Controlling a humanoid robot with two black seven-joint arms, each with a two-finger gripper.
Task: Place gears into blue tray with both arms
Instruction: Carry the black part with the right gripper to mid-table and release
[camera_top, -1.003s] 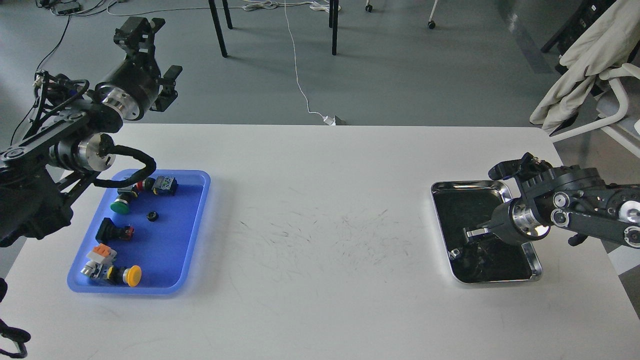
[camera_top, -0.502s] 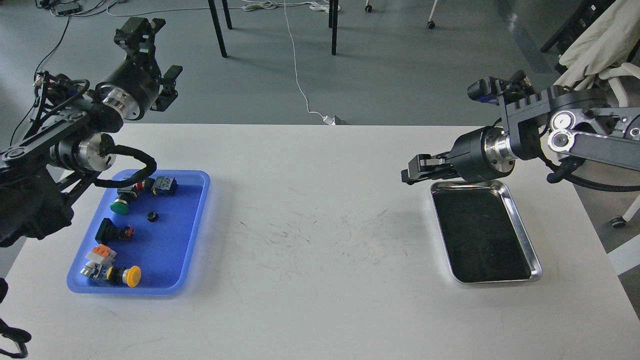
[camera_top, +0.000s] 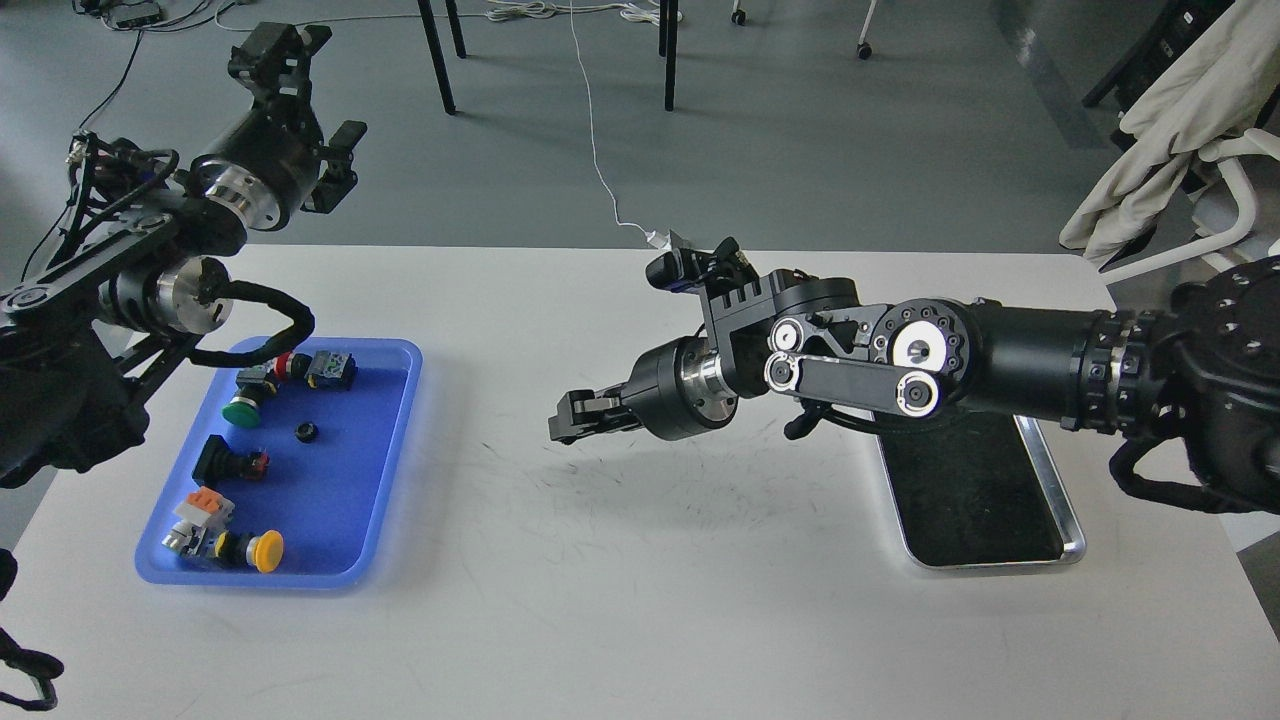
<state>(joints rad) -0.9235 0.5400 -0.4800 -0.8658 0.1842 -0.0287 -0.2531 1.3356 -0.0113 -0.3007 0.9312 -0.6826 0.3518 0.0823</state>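
The blue tray (camera_top: 345, 500) lies at the table's left. One small black gear (camera_top: 305, 432) rests in it among the push-button switches. My left gripper (camera_top: 275, 50) is raised high beyond the tray's far end, above the table's back edge; its fingers look apart and hold nothing. My right arm reaches across the table's middle towards the left. My right gripper (camera_top: 562, 420) hovers well above the tabletop, right of the blue tray, with its fingers pressed together. A gear in their grip is too small and dark to make out.
A shiny steel tray (camera_top: 1062, 505) with a dark inside sits at the right, partly under my right forearm. Green (camera_top: 238, 411), yellow (camera_top: 264, 551) and red (camera_top: 290, 364) push-buttons crowd the blue tray's left side. Chair legs and cables are on the floor beyond the table.
My right gripper rose from the steel tray, still closed, and swung left to the table's middle. The left arm barely moved.
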